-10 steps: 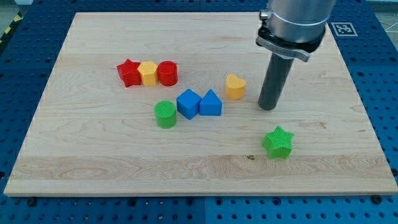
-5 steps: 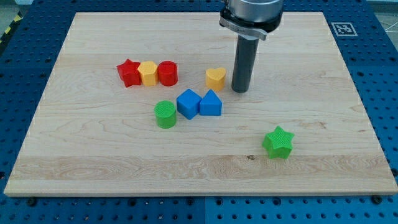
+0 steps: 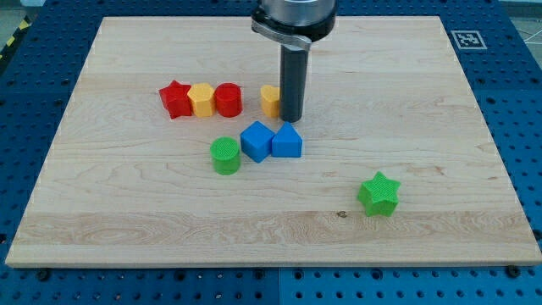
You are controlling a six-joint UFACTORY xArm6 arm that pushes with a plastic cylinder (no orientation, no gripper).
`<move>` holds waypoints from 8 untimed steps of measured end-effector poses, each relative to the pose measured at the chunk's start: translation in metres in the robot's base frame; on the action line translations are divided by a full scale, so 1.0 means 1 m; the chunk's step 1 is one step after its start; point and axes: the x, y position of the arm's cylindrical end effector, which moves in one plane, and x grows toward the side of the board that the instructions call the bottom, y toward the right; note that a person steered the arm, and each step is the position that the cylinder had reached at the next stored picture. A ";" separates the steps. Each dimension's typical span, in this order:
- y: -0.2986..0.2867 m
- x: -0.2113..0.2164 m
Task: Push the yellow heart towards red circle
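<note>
The yellow heart (image 3: 270, 99) lies above the middle of the board, partly hidden behind my rod. My tip (image 3: 291, 119) touches its right side. The red circle (image 3: 228, 99) stands a short way to the heart's left, with a small gap between them. The red circle is the right end of a row with a yellow hexagon-like block (image 3: 201, 99) and a red star (image 3: 175, 99).
A blue cube (image 3: 256, 141) and a blue triangle (image 3: 286, 141) sit just below my tip. A green circle (image 3: 224, 156) is to their left. A green star (image 3: 378, 194) lies at the lower right. The wooden board (image 3: 440, 110) rests on a blue pegboard surface.
My tip has slid left across the board, pushing the yellow heart left with it. The heart is now much nearer the red circle. The other blocks have not moved.
</note>
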 end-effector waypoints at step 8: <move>-0.019 -0.046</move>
